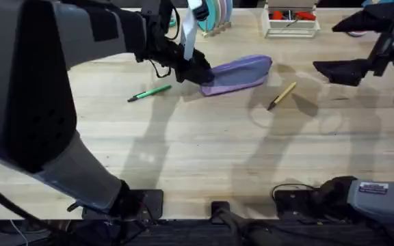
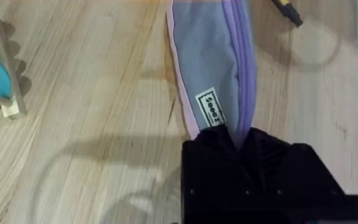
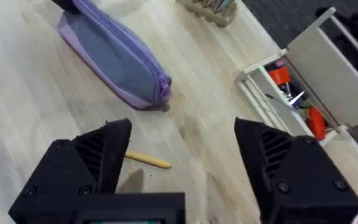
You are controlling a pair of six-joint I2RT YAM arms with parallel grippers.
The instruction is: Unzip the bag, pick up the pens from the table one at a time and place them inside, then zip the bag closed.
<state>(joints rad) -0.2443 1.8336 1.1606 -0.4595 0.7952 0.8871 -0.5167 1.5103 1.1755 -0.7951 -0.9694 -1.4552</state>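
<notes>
- One bag [image 1: 238,73] lies on the table [image 1: 204,157], far of centre, its length running left to right with the right end a little farther away. The left wrist view shows a zipper [image 2: 244,68] running along its length and a small label [image 2: 211,111] on its side.
- Two pens lie on the table, well apart, one on each side of the bag.
- The green pen [image 1: 150,93] lies left of the bag and slightly nearer, not touching it.
- The tan-yellow pen [image 1: 282,96] lies right of the bag and slightly nearer, tilted, with its dark tip at the near-left end. Part of it shows in the right wrist view [image 3: 148,160], between that gripper's fingers and the bag.
- Two grippers are in view.
- The left gripper [image 1: 198,71] is at the bag's left end; in its wrist view the black fingers [image 2: 229,149] are pressed together, pinching the end of the bag where the zipper finishes.
- The right gripper [image 1: 361,58] hovers above the table at the far right, well apart from the bag and pens; its fingers [image 3: 104,155] are spread wide and hold nothing.
- One white box [image 1: 291,20] with red things in it stands at the far edge, right of the bag.
- One rack [image 1: 214,17] with round discs stands at the far edge, behind the bag's left end.
</notes>
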